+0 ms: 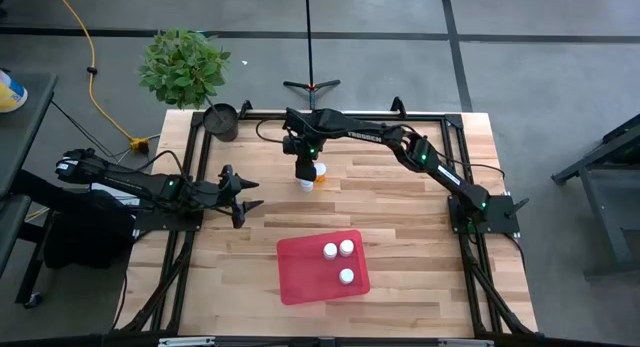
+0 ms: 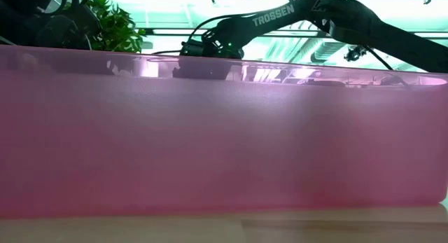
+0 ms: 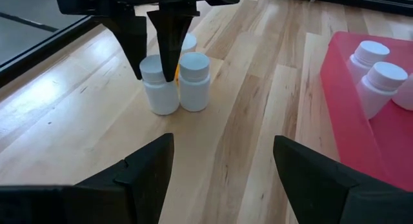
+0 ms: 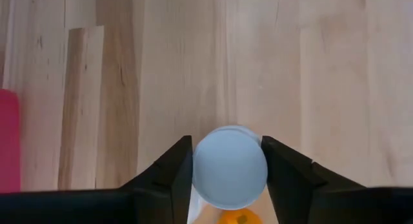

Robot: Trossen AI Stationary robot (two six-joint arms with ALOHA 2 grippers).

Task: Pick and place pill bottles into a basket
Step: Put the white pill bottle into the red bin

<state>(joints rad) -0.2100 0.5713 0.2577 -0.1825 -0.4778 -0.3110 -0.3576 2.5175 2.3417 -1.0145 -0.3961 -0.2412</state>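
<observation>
Wooden boards make up the table [image 1: 400, 217], and a grey floor lies all around it. Near the back middle of the table stand two white bottles [image 3: 175, 82] side by side, touching, with a bit of an orange one showing just behind them. The right gripper [image 4: 226, 169] hangs at a slant over one white bottle [image 4: 230, 167], with one finger on each side of its cap; the fingers look like they touch the cap or nearly do, but I cannot tell if they squeeze it tight. To do this step well, I think the fingers should press the cap evenly and then lift straight up, so the bottle next to it does not get bumped and fall. The red basket [image 1: 300, 277] sits near the front middle of the table, and three bottles [image 1: 340, 257] with white caps already stand inside it. The way from the bottles to the basket looks bare. The left gripper [image 1: 245, 194] waits at the left side of the table with its fingers wide apart and nothing in them, pointing toward the bottles. It is well apart from the right arm's path, I think. A black pot [image 1: 221, 120] with a green plant [image 1: 183, 65] sits at the back left corner, far from the work
</observation>
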